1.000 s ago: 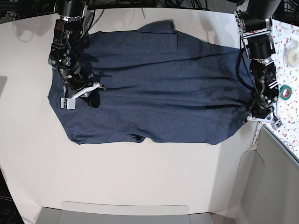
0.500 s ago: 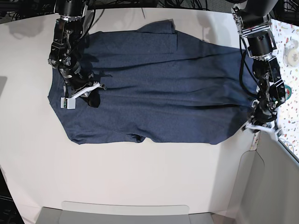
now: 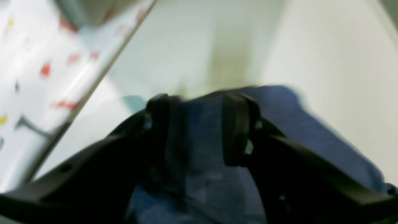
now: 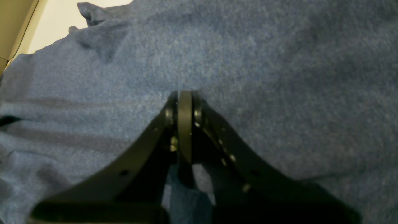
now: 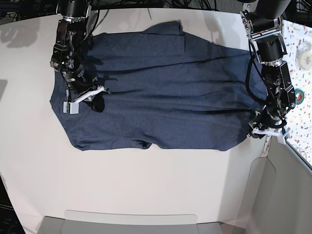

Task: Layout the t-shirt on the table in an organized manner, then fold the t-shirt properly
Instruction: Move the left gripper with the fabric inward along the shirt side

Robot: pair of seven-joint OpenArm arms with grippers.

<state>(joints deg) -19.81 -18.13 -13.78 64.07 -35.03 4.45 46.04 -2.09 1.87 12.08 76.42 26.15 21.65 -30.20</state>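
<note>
Item, the t-shirt [image 5: 161, 95]: you had it spread lengthwise across the table [image 5: 122, 185], plain side up, no lettering showing, with long creases running through its middle and one sleeve folded back at the far edge. Item, the left tool [image 5: 267, 127]: over the last second it parted; where it had been pinched on the shirt's edge beside the speckled strip [image 5: 303, 36], your left wrist view showed its fingers [image 3: 238, 130] standing apart with blue cloth lying loose between them, blurred, and not clamped. It had also shifted a little toward the shirt's middle. Item, the right tool [image 5: 86, 96]: unchanged, its jaws together and, in its own wrist view [image 4: 185, 105], held still above the fabric; in the base view a small fold seemed pinched there near the opposite end, though you could not be sure it was gripped. Assessment: you appeared to have finished tensioning that end and released it, so laying-out looked nearly complete; folding had not begun
</note>
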